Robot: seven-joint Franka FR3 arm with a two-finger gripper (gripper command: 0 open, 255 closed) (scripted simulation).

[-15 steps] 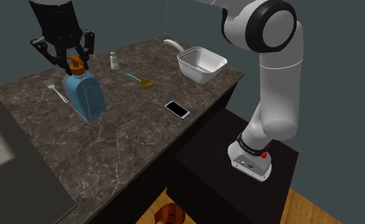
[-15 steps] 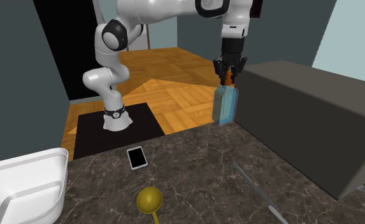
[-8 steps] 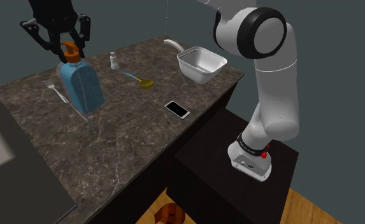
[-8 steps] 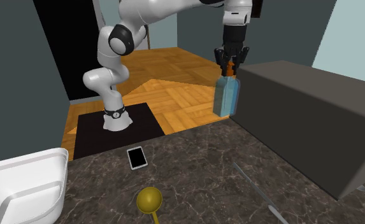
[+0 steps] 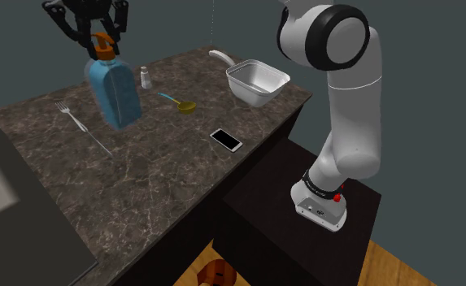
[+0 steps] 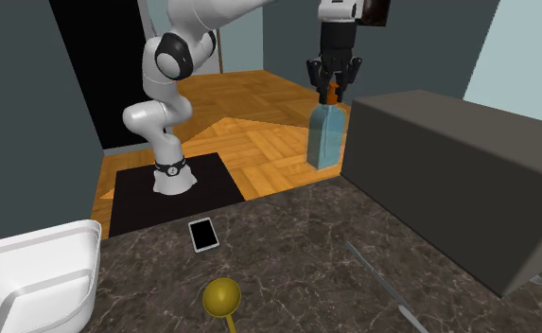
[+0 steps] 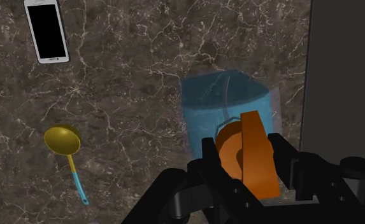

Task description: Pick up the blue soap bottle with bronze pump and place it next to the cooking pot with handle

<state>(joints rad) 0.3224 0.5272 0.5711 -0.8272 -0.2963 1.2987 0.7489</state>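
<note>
gripper (image 5: 99, 39): it's clamping down on the bronze-orange pump (image 7: 250, 154) of the soap bottle (image 5: 114, 91). The fingers are closing snugly on either side of the pump, nowhere near fully spread, and nothing else is in there.

where the bottle is: it's hanging under the hand, looking clear of the dark marble counter (image 5: 167, 166). It's out toward the shoulder view's left end, above the fork (image 5: 73, 114) and near the little shaker (image 5: 145, 78). In the second exterior view it's floating just beside the big grey block (image 6: 448, 161).

why it's being held like that: I'm guessing the pump is the only narrow bit the fingers can get around, since the blue body is looking too wide. Grabbing up top is also leaving the base free for setting down flat.

long axis: it's running close to vertical, pump up and base down. In the shoulder view the base is swinging a touch toward the right, though some of that could be the camera's slant.

which way it's facing: in the wrist view I'm looking straight down the bottle, with the pump's flat spout sticking out between the fingers and away from the hand.

target: the white pot (image 5: 257, 81) with its handle is sitting at the far end of the counter, well apart from the bottle.

stuff in between: the phone (image 5: 226, 140) and the yellow ladle (image 5: 181, 103) are lying along the way, so carrying it high is probably making sense.

worry: a pump grip is letting the heavy body swing, so I'd be going slow.
</note>
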